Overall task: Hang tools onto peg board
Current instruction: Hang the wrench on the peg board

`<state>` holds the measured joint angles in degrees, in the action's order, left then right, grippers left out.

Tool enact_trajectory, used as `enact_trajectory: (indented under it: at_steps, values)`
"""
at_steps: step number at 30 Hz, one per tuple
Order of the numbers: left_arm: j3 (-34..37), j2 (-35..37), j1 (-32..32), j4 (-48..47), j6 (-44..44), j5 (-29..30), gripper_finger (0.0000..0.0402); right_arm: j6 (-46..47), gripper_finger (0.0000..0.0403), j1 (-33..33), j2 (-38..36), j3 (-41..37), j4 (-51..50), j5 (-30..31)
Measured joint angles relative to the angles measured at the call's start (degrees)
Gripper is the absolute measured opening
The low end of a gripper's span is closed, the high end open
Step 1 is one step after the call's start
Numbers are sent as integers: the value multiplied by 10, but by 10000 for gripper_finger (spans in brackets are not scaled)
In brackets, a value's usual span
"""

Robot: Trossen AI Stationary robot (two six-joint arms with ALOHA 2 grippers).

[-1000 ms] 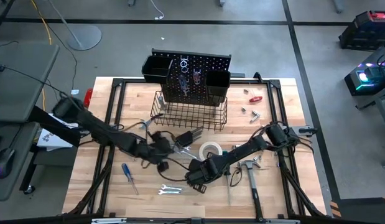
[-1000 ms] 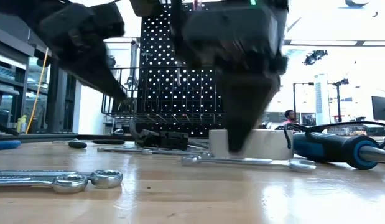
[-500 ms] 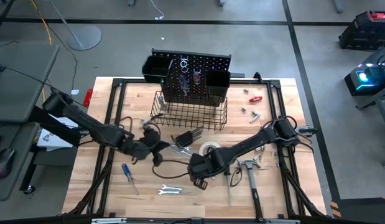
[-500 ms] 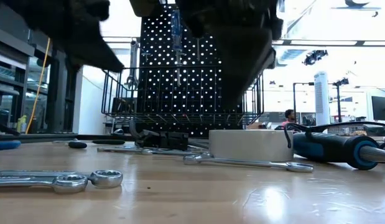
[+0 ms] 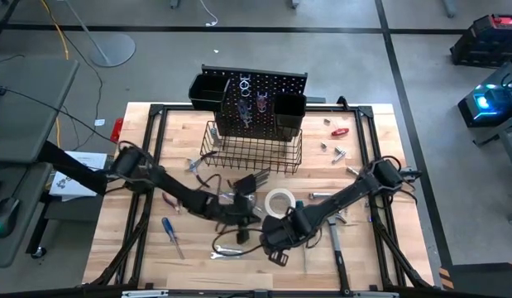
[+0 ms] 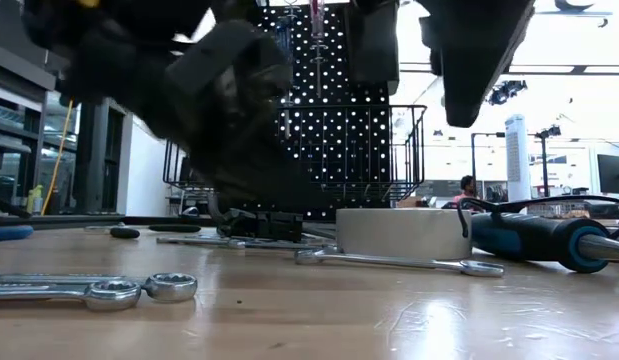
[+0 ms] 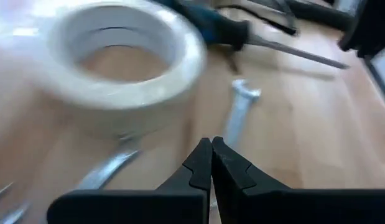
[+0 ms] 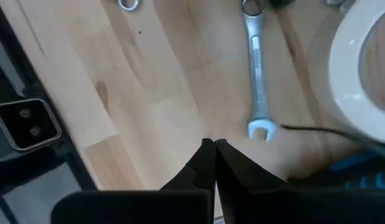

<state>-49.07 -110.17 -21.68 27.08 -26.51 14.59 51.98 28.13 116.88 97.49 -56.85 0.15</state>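
Tools lie loose on the tabletop (image 5: pixel 380 132) before the peg board (image 5: pixel 256 103); the wrench (image 8: pixel 257 78) sits by the tape roll (image 5: pixel 279 201). Both the left gripper (image 7: pixel 211 163) and right gripper (image 8: pixel 212 160), clenched and empty, hover close together; they could collide

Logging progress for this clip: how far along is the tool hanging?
Done: a few tools already hang on the peg board. In hand: nothing; left gripper and right gripper are shut and empty near the tape roll. Left: wrenches, blue screwdriver and hammer lie on the table.
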Motion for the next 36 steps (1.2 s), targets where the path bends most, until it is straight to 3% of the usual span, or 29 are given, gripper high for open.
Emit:
enact_trajectory:
  at_steps: [4,14,36]
  values:
    - [-13,-22,7,-20,-3,-26,0,39,0,15,-8,0,-7,7]
    - [14,3,-12,-30,-17,-37,0,71,0,28,-13,0,-26,44]
    - [14,-10,-9,-10,-10,-12,0,67,0,26,-13,0,-29,45]
